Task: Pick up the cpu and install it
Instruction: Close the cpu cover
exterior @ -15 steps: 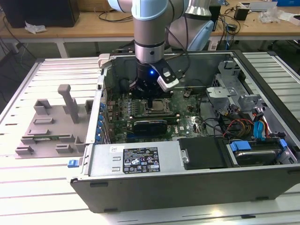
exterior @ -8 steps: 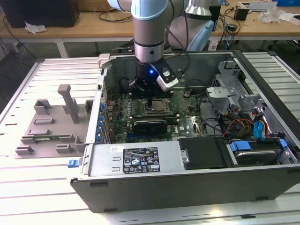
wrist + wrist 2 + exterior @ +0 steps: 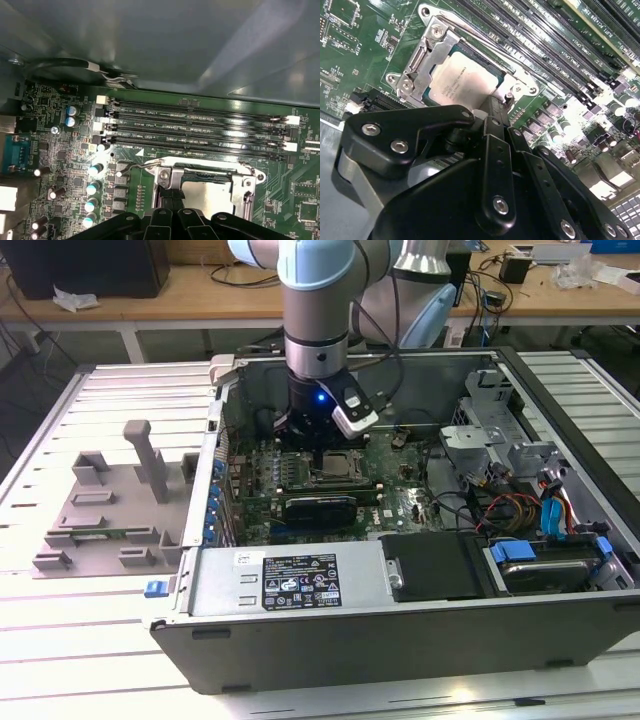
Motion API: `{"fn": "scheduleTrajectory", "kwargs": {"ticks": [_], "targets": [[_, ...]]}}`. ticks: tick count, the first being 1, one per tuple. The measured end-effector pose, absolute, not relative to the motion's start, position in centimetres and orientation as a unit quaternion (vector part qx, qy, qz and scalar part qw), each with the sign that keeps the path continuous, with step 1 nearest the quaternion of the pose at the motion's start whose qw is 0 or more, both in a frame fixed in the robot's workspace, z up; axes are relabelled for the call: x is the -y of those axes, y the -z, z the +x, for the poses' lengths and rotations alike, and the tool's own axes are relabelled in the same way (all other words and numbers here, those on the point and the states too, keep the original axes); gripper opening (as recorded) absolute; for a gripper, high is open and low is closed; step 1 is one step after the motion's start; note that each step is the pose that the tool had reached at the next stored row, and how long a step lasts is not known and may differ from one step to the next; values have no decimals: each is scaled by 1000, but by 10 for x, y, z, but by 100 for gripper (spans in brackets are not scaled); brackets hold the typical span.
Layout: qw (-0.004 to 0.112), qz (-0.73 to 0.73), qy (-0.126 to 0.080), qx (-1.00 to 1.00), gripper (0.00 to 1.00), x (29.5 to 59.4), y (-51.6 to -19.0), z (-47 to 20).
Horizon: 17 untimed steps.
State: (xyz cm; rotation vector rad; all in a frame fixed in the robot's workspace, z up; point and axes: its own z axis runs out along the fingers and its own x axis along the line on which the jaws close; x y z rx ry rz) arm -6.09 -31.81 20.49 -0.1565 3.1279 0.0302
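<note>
Hovering low over the green motherboard [image 3: 350,45], the black linkage gripper [image 3: 495,107] sits right at the edge of the small square silver-topped cpu [image 3: 462,80]. Clamped or released: shut, holding nothing. The cpu lies flat inside the square metal-framed socket [image 3: 427,50]. Long black memory slots [image 3: 200,125] run just beside the socket. In the exterior view the grey plastic fixture [image 3: 110,510] lies at 9 o'clock of the open dark computer case [image 3: 400,640], on the slatted white table [image 3: 80,660].

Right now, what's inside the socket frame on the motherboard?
The cpu lies inside the socket frame, silver top showing. The gripper covers one edge, so full seating cannot be seen.
</note>
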Motion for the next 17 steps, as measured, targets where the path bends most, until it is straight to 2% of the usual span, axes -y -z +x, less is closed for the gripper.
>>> {"fn": "scheduleTrajectory", "kwargs": {"ticks": [7, 17], "targets": [[5, -50, -10, -999, 11, 318, -207, -59], [5, -50, -10, -999, 11, 318, -226, -59]]}}
